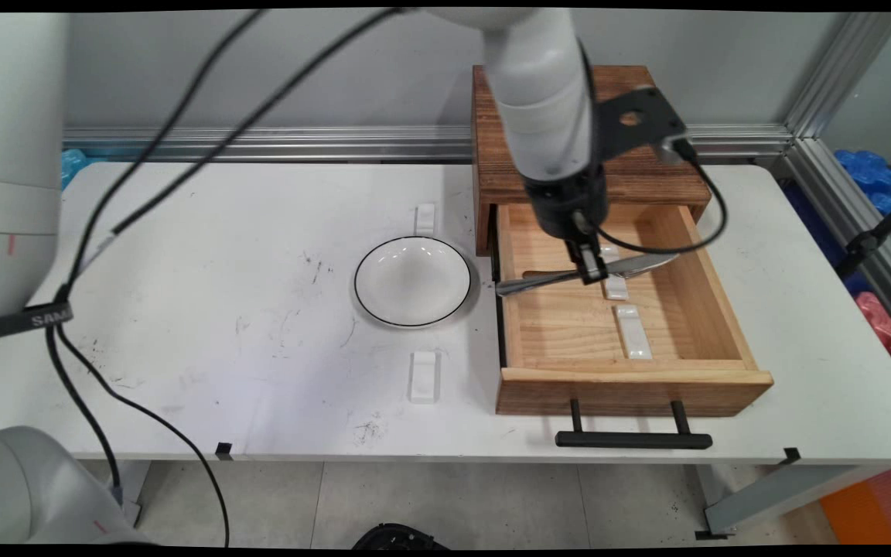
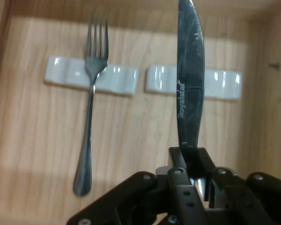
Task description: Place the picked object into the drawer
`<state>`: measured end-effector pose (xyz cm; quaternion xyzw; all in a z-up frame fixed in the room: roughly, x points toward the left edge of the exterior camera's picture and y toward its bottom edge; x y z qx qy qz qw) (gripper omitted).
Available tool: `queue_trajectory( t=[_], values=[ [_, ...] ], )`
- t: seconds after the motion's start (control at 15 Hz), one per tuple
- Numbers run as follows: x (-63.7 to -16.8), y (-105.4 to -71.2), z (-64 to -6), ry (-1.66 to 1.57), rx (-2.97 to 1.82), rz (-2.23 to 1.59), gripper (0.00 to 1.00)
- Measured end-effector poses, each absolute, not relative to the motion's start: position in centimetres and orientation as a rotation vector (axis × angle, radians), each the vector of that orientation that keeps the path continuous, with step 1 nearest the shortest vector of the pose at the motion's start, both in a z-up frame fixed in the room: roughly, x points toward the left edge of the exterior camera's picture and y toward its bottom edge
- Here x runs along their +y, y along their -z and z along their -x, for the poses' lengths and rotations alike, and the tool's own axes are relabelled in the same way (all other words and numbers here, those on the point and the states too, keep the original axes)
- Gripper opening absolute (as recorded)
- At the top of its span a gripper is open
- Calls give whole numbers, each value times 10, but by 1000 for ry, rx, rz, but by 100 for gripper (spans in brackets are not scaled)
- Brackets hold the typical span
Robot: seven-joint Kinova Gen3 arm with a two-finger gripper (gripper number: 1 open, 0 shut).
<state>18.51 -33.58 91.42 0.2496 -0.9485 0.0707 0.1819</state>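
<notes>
Knife: a silver table knife (image 2: 189,79) was clamped between the gripper's fingers by its handle end, the blade pointing away from the hand. In the main view the knife (image 1: 631,267) lay level above the drawer floor, crossing it from left wall to right of middle. Lettering on the blade read partly "Royalstar"; the handle below the grip was hidden by the black linkage.

Gripper: the black gripper (image 1: 591,267) stood over the rear half of the drawer, clenched on the knife. In the hand view the gripper (image 2: 192,164) showed the fingers pressed against the handle.

Drawer: the wooden drawer (image 1: 712,286) was pulled out toward the table's near side, its black bar handle (image 1: 633,439) close to the table edge. The arm covered the middle of the drawer's rear edge.

Fork: a fork (image 2: 91,108) lay on the drawer floor, its neck resting on a white rest (image 2: 68,74), left of the knife in the hand view. In the main view it could barely be made out beneath the knife.

Second rest: another white rest (image 2: 220,84) lay partly behind the blade in the hand view.

Cabinet: a darker wooden cabinet (image 1: 639,174) housed the drawer, mostly hidden by the arm.

Bowl: a white bowl with a dark rim (image 1: 413,280) sat on the white table (image 1: 206,309) just left of the drawer.

Table rests: one white rest (image 1: 425,219) lay beyond the bowl, another (image 1: 424,377) nearer than it.
</notes>
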Motion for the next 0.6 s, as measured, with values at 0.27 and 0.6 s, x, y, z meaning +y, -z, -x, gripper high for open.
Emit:
queue_trajectory(
  t=[0.27,0.6],
  values=[
    [-348,-895,-154,-207,-2697,-699,0],
    [-356,-877,-128,-203,-2718,-694,0]
  ],
)
